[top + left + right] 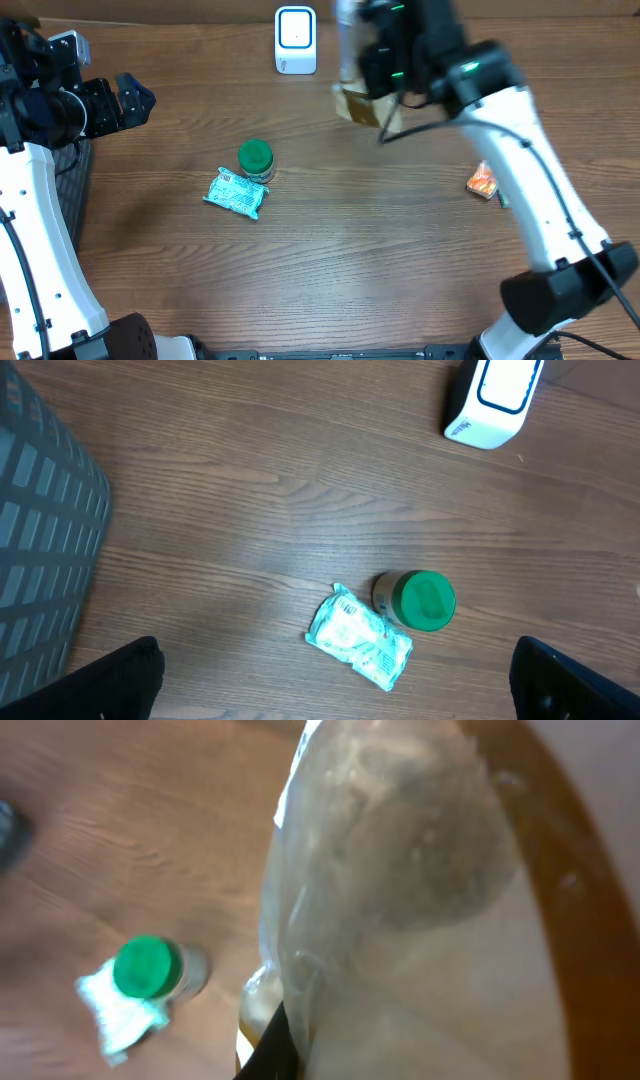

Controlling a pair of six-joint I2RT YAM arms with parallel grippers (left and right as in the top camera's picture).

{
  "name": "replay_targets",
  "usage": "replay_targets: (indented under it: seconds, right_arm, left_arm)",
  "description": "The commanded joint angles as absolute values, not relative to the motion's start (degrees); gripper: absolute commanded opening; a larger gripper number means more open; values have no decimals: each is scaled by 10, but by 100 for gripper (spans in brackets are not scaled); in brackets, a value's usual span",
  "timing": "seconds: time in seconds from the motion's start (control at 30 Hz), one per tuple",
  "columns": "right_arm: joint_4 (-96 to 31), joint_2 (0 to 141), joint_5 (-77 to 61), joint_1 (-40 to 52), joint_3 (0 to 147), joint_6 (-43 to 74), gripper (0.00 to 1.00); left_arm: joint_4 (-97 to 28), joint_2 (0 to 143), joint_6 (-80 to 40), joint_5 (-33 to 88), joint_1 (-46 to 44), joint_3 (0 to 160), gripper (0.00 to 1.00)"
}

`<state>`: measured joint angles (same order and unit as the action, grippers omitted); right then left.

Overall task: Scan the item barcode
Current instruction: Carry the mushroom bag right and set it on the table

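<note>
So by this point we had the pickup sorted: right gripper [372, 85] pinched shut on a clear bag [358, 102], held up near the scanner [295, 40] at 12 o'clock, on its 4 o'clock side. Left gripper [138, 98] sat wide open and empty at 9. Left to do, we reckoned: set the bag down. Couldn't spot the barcode ourselves.

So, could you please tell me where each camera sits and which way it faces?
Overhead: above the table, looking straight down; both arms show, the right holding a clear bag near the scanner.
Left wrist: on the left arm, facing down at the green-capped bottle and packet; open jaws at bottom corners.
Right wrist: close behind the bag, which fills over half of it; one jaw tip shows.
Shared: all show the bottle.
</note>
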<state>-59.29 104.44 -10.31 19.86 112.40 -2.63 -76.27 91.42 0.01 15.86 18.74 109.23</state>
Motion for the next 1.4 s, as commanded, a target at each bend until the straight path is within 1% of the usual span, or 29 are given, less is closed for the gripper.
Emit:
replay_targets:
  seconds: [0.0,0.13,0.27,0.37,0.63,0.77,0.8,0.83,0.9,0.97,1.0,1.07,1.17,1.37]
  right_arm:
    - [-641,1037,-244,106,1127,92,4]
    - [-690,1038,-245,12,1106,135,4]
    - [-693,1038,-246,-69,1058,140,4]
    - [-665,1039,-245,-117,997,150,4]
    - [-540,1039,-244,-200,825,155,4]
    - [-513,1039,-230,-234,778,174,4]
    - [-513,1039,-230,-240,775,174,9]
    - [-513,1039,-230,-246,772,174,23]
    - [-523,1038,-230,-255,773,174,45]
    - [-533,1038,-230,-260,773,174,52]
    - [-537,1038,-230,-261,773,174,59]
    - [-548,1038,-230,-264,776,173,62]
    - [-588,1038,-230,-267,795,163,62]
    - [-665,1026,-230,-263,854,153,58]
  left_arm:
    - [-761,915,9,159,187,1095,100]
    - [-761,915,9,159,187,1095,100]
    - [-761,915,9,159,187,1095,100]
    - [-761,915,9,159,187,1095,100]
    - [-761,915,9,159,187,1095,99]
    - [-761,915,9,159,187,1095,99]
    - [-761,915,9,159,187,1095,100]
    - [-761,915,9,159,187,1095,100]
    - [-761,915,9,159,187,1095,100]
    - [-761,915,9,159,187,1095,100]
    - [-761,915,9,159,187,1095,100]
    - [-761,915,9,159,187,1095,100]
    - [-761,915,9,159,187,1095,100]
    - [-761,915,9,159,187,1095,100]
